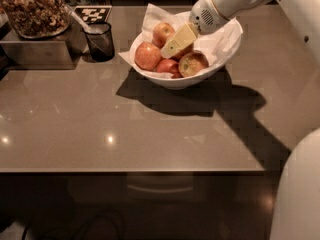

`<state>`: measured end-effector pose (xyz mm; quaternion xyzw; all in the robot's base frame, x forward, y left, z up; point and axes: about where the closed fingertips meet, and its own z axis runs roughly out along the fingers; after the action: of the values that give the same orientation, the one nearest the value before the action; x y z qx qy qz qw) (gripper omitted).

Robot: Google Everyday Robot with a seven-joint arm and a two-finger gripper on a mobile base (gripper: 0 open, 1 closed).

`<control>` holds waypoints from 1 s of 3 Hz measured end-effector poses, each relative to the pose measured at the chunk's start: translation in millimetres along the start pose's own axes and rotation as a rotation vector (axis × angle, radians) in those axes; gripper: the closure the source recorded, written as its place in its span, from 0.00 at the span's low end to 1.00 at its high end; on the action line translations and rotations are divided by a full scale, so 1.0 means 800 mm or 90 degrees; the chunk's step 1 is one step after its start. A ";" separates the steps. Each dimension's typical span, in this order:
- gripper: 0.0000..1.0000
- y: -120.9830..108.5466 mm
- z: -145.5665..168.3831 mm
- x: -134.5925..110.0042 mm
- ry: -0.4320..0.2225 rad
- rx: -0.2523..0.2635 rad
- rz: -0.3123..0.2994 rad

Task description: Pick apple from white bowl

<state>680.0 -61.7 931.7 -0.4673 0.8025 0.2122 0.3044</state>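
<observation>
The white bowl (187,81) stands at the back middle of the counter, lined with white paper napkin (152,16). It holds several apples. The apple (148,55), large, round and orange-pink, lies at the bowl's left side. A smaller deep-red apple (167,67) and one with a yellow-green patch (193,64) lie at the front, and another apple (161,32) at the back. My gripper (170,49) reaches in from the upper right. Its pale yellow tip hangs over the middle of the bowl, just right of the apple. It hides part of the fruit behind it.
A small dark mesh cup (100,40) with a utensil stands left of the bowl. A metal container (35,51) topped with a bowl of brown snacks (32,9) sits at the far left. A checkered tag (92,13) lies behind. The counter's front edge (130,170) runs across.
</observation>
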 end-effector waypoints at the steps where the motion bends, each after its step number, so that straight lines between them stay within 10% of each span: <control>1: 0.14 -0.001 0.010 0.001 0.007 -0.006 -0.001; 3: 0.56 -0.002 0.015 0.004 0.010 -0.002 -0.007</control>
<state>684.1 -56.9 920.9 -0.4739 0.8020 0.2076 0.2986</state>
